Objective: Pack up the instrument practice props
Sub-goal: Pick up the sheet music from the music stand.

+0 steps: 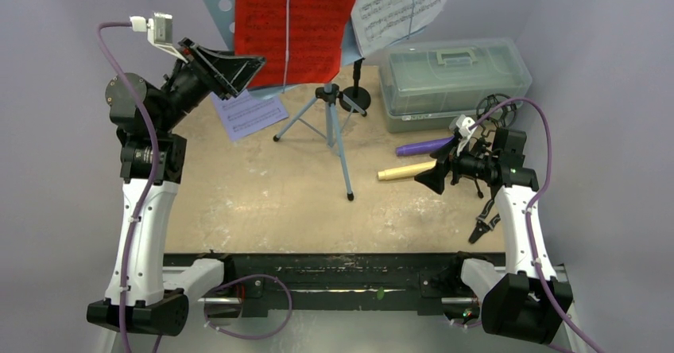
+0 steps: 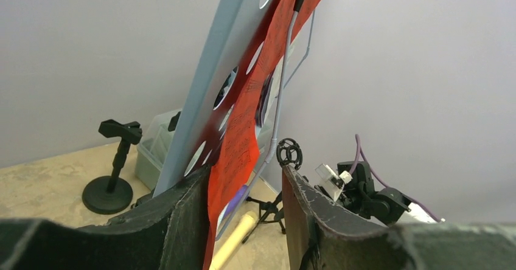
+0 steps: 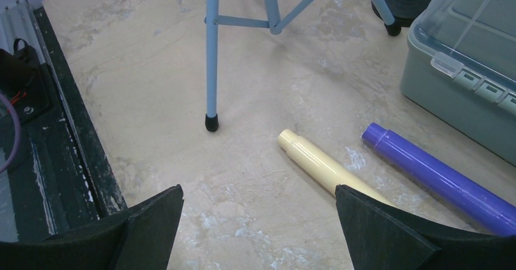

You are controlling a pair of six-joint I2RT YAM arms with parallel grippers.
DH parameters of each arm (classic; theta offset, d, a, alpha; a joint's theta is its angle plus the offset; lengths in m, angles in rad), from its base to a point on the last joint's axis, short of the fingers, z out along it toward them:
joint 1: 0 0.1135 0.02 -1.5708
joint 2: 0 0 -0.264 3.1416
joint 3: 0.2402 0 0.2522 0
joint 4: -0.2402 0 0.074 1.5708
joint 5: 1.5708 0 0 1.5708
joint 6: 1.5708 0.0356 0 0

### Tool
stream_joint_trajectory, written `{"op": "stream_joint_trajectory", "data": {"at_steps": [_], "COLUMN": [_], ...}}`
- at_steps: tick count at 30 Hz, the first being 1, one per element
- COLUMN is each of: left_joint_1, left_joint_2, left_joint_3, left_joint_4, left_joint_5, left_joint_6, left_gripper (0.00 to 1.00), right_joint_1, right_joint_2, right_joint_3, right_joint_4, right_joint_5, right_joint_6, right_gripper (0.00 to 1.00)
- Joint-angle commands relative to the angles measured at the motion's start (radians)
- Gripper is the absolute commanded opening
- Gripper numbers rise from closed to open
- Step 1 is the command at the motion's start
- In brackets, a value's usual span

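our left fingers stand apart astride the left edge of the thin red folder on the perforated music rest; our right fingers gape wide over bare table near the smooth cream microphone and purple microphone.

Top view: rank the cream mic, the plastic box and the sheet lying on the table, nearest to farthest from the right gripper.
1. Cream mic, just left of the right gripper.
2. Plastic box, behind it, far right.
3. Sheet, flat at the far left.
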Motion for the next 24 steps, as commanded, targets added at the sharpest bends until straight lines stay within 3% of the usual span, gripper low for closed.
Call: {"op": "stream_joint_trajectory", "data": {"at_steps": [1,15,24], "left_joint_1": [-0.002,-0.015,-0.035], "left_joint_2": [0.011,0.075,0.089], "left_joint_3": [0.036,0.076,0.077], "left_joint_4": [0.079,0.195,0.217], "left_joint_5": [-0.008,-0.053,-0.057], "left_joint_6": [-0.039,-0.077,-0.050], "left_gripper": [0.44,0.40,0.20], "right_joint_1": [-0.003,-0.002,-0.002], "right_joint_2": [0.002,0.006,0.006], "right_joint_3": [0.014,0.014,0.014], "right_joint_4": [-0.003,-0.003,-0.001], "right_joint_5": [-0.003,0.002,0.005], "right_joint_6": [-0.017,-0.017,-0.018], "right_gripper": [0.99,0.99,0.99]}}
